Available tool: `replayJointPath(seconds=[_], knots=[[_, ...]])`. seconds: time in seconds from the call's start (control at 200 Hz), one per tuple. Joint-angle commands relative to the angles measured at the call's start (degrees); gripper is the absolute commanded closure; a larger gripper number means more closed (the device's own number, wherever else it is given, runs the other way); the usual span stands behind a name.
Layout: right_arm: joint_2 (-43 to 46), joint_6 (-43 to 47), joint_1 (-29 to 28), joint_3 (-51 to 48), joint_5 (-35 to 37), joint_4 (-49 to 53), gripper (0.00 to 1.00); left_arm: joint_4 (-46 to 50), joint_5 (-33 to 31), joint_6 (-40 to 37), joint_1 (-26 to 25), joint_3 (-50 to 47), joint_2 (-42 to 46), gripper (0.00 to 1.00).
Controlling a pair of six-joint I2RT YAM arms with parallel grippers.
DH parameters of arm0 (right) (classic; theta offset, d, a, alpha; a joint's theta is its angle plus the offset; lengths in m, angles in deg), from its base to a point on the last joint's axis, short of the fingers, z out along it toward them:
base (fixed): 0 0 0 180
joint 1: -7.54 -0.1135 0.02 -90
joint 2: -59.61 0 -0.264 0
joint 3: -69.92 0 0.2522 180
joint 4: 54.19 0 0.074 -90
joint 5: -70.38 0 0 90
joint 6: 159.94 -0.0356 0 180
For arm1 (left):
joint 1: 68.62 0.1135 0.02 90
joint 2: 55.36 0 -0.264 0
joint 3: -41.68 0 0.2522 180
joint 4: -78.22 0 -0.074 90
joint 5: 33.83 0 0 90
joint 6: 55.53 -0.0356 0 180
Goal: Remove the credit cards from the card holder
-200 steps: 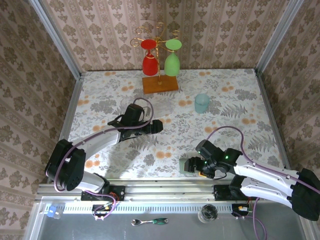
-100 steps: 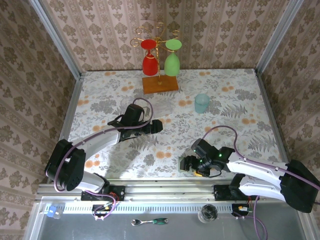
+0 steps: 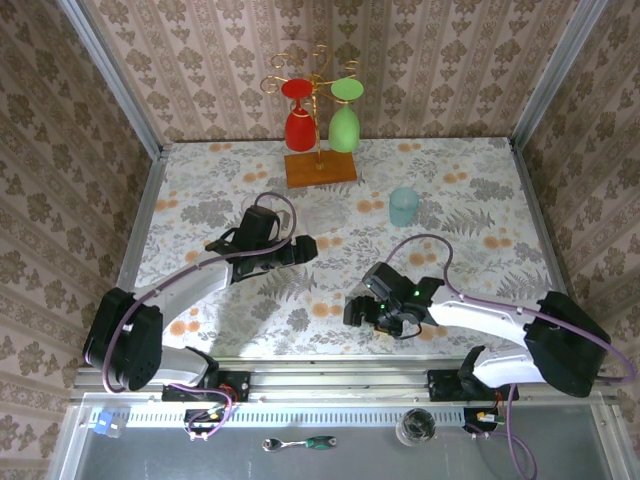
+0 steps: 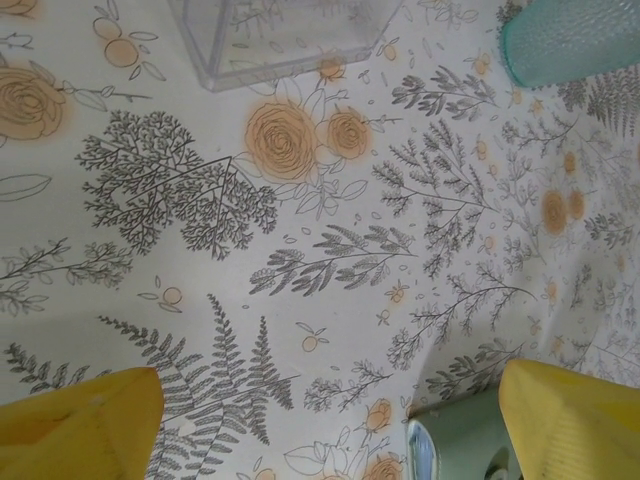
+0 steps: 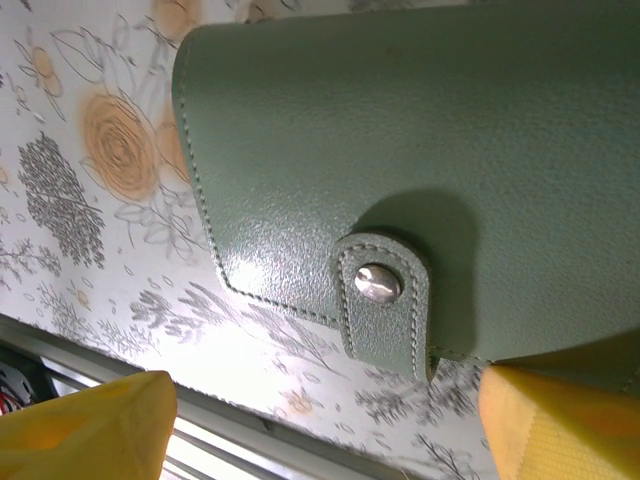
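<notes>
There's your card holder (image 5: 400, 140), sage green, lying flat on the table (image 3: 470, 260) close to the near edge, a little right of centre. It's folded shut, the small tab (image 5: 385, 320) brought over the edge and its silver snap (image 5: 378, 283) pressed down.

Your right fingers (image 5: 90, 430) are spread wide right above it. One yellow pad sits off the holder's side, over the metal rail at the table's edge, and the other is over the holder's opposite corner. I can't tell whether that second pad touches the leather. Nothing is pinched.

Moving out from there, your left fingers (image 4: 80, 425) are spread wide too, nearer the middle of the table, with flowered cloth showing between them. Just beyond them sits the clear plastic tray (image 4: 290, 40), and off to its right stands the pale teal cup (image 3: 403, 207), upright.

At the far edge, close to the wall, the wooden base (image 3: 320, 168) carries a gold wire rack. A red glass (image 3: 299, 125) and a green glass (image 3: 344, 122) hang from it upside down, side by side.
</notes>
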Motion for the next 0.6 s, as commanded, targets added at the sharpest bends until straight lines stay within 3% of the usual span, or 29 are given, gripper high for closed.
replayJointPath(seconds=[0.0, 0.375, 0.595], knots=[[-2.3, 3.2, 0.0, 3.5, 3.8, 1.2, 0.2, 3.1, -0.7, -1.8, 0.6, -1.0, 1.8, 0.12], [-6.2, 8.0, 5.7, 5.7, 6.3, 1.4, 0.19, 3.1, -0.5, -1.2, 1.1, -4.5, 4.7, 0.11], [-9.4, 11.7, 10.0, 7.0, 3.2, -1.3, 0.19, 3.3, -0.3, -1.0, 1.1, -5.1, 5.5, 0.11]])
